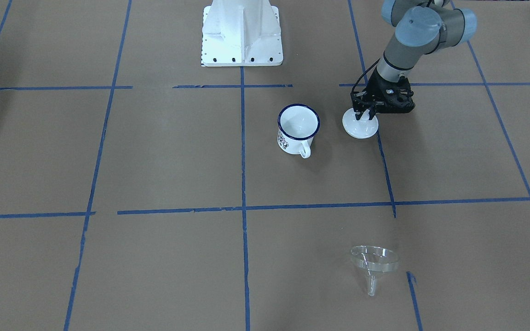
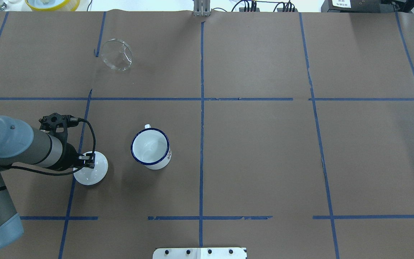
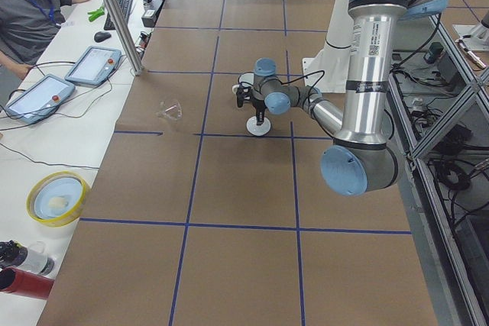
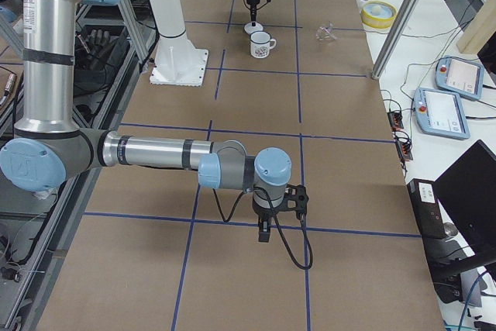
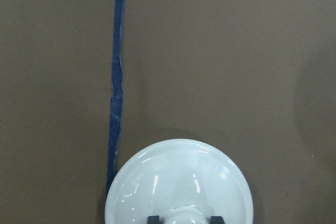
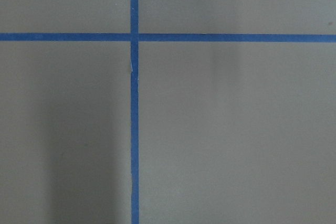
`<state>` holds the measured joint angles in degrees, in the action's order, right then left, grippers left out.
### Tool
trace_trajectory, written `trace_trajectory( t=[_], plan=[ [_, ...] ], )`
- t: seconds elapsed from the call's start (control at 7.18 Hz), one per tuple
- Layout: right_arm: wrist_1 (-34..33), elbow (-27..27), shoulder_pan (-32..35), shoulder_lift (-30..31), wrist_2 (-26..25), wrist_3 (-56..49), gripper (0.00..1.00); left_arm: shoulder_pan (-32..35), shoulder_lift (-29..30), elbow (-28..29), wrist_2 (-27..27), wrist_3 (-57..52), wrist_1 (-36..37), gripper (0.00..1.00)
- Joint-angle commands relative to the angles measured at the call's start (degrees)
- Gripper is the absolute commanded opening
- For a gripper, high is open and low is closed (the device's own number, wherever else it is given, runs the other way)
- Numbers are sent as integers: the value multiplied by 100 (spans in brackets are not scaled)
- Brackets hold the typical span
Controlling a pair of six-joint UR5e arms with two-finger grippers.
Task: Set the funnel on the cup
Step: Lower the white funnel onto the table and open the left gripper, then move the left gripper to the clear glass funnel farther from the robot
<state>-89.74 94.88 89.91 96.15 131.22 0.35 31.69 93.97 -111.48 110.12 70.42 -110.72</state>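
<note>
Left gripper [image 5: 184, 219] on the lid [image 1: 360, 128], funnel [image 1: 374, 261] untouched.
In the left wrist view we see both fingertips [image 5: 153, 219] closed against the lid's knob; overhead, the wrist hides that contact. The lid sits just beside the cup [image 1: 298, 128], not touching it. The funnel lies tilted on the table [image 2: 264, 162], well apart from the cup, on the far side from the robot. The right gripper [image 4: 265, 232] shows only in the exterior right view, so we cannot tell its finger state; its wrist view gives just blue tape [image 6: 134, 129].

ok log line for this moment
left gripper: at knob of lid, resting on table | cup: upright, uncovered | funnel: on its side, untouched
</note>
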Motion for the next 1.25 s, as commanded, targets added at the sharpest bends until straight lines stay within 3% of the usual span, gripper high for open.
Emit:
trace_trajectory(
  t=[0.0, 0.42, 0.7, 0.84, 1.11],
  plan=[
    [0, 4, 0, 0, 0, 0, 100, -13, 51, 82, 1, 7, -2, 97],
    [0, 5, 0, 0, 0, 0, 100, 83, 60, -338, -52, 244, -2, 100],
    [0, 5, 0, 0, 0, 0, 100, 896, 156, -401, -78, 671, -2, 100],
    [0, 5, 0, 0, 0, 0, 100, 1188, 322, -393, -235, 1484, -37, 100],
    [0, 5, 0, 0, 0, 0, 100, 1217, 892, -331, -1058, 3732, -63, 100]
  ],
)
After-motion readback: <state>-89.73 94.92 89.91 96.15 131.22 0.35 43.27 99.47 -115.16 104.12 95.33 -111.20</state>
